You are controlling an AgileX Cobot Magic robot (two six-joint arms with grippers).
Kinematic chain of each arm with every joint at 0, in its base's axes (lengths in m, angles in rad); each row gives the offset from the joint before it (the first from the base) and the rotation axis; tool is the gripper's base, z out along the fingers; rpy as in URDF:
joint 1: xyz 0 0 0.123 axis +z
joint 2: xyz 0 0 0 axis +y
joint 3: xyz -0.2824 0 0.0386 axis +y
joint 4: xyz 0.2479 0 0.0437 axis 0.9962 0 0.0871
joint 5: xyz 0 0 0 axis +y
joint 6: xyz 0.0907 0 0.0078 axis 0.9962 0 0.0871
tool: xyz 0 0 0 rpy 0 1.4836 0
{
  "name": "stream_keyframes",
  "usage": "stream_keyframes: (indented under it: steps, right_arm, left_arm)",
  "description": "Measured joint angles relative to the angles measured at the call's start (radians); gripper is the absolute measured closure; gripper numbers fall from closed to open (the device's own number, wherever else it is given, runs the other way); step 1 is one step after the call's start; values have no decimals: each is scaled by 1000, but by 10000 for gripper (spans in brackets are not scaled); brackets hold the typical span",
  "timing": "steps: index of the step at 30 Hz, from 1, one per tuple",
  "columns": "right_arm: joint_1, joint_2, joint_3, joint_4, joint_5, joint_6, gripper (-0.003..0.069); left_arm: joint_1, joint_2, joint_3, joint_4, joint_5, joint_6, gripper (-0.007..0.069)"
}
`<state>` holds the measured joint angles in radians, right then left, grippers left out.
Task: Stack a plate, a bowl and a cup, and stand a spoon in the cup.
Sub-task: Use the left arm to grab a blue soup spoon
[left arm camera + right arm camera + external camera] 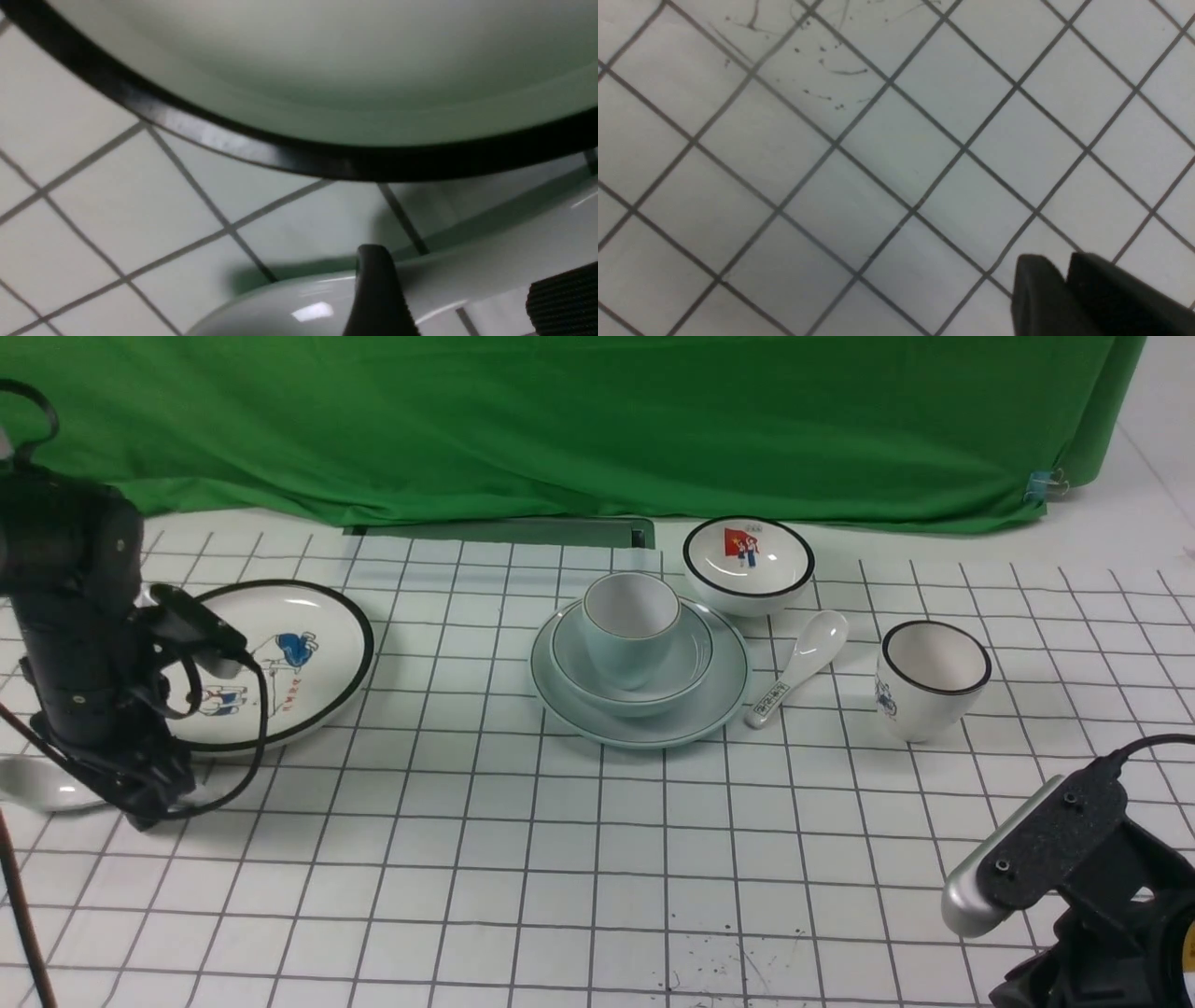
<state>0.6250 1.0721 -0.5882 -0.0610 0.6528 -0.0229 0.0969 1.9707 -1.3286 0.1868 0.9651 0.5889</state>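
A green cloth hangs across the top of the front view, behind a bench with a gridded white covering. Just above the frame's centre, the cup stands upright in the bowl, which sits on the plate. The plain spoon lies at the left edge, near the black-rimmed plate. Over it, the left gripper has its fingers apart, the spoon running beneath and between them; I see no firm hold. The right gripper, lower right in the front view, holds nothing; its tips look close together, but I can't tell whether they meet.

Picking up looks like the step in hand. The glossy handle could twist or slide out if the fingers close off-centre, and the nearby black-rimmed plate could get nudged by a sideways swing. Later, a spoon lowered at a slant might catch the cup's lip and tip it, or drag the whole stack askew.
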Motion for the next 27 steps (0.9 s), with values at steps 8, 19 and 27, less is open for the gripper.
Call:
stream_keyframes:
  steps: [8,19,27]
  right_arm:
    - [0,0,0,0,-4,0,536]
    - [0,0,0,0,-4,0,536]
    - [0,0,0,0,-4,0,536]
  left_arm:
    - [0,0,0,-13,-59,13,279]
    - [1,0,-2,-2,-67,-128,628]
    - [1,-68,-23,-332,8,-113,634]
